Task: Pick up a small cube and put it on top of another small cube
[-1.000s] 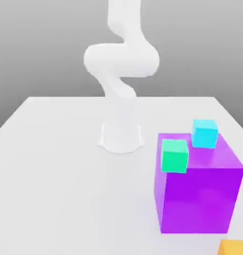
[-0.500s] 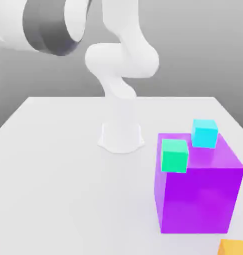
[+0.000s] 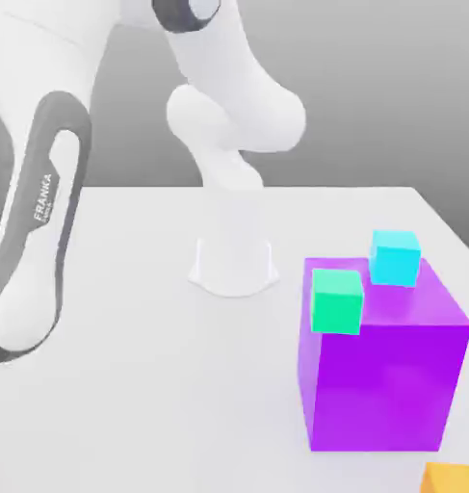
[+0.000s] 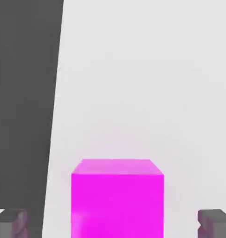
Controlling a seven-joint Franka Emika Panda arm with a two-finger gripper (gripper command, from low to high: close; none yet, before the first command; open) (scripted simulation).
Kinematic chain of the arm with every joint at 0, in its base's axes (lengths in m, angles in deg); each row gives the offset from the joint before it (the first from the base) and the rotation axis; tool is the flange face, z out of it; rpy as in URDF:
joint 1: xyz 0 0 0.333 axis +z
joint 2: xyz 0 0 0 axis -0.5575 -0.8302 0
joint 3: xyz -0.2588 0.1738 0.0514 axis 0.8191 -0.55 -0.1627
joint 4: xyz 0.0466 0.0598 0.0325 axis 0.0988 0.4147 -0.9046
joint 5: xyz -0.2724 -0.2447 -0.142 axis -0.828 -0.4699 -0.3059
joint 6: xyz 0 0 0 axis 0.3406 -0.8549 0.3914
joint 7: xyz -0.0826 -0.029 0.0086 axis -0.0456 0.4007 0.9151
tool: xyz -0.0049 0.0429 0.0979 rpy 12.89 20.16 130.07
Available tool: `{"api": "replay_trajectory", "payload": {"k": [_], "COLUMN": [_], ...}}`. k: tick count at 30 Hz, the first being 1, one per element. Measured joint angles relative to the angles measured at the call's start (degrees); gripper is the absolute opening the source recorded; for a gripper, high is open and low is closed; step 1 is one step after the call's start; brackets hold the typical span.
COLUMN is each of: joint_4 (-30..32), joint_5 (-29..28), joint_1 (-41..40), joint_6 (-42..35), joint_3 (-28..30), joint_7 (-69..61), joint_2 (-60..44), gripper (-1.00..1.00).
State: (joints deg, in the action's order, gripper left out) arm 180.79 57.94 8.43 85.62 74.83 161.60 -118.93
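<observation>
Here, one small magenta-pink cube [image 4: 117,200] between two fingertips [image 4: 216,223].

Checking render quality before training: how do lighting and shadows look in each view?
Exterior view: even, soft light, only a faint shadow under the large purple cube, no glare. Hand view: the magenta cube casts a pink glow on the white table; the view's edge is dark.

One legible marking: "FRANKA" in white capitals, running lengthwise along the dark grey band of the white arm link [image 3: 40,202] at the left of the exterior view. A smaller second line beside it is too small to read.
</observation>
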Motion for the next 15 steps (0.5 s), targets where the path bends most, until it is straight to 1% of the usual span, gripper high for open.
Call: {"api": "replay_trajectory", "payload": {"k": [6,10,15], "joint_4": [0.02,1.94,7.0], "joint_5": [0.11,-1.52,-5.63], "joint_1": [0.01,1.33,6.54], "joint_6": [0.01,-5.05,-10.1], "joint_3": [0.03,1.18,-3.68], "joint_7": [-0.06,0.53,-6.75], "joint_2": [0.07,7.09,17.74], "gripper": [-1.0,-1.0,-1.0]}}
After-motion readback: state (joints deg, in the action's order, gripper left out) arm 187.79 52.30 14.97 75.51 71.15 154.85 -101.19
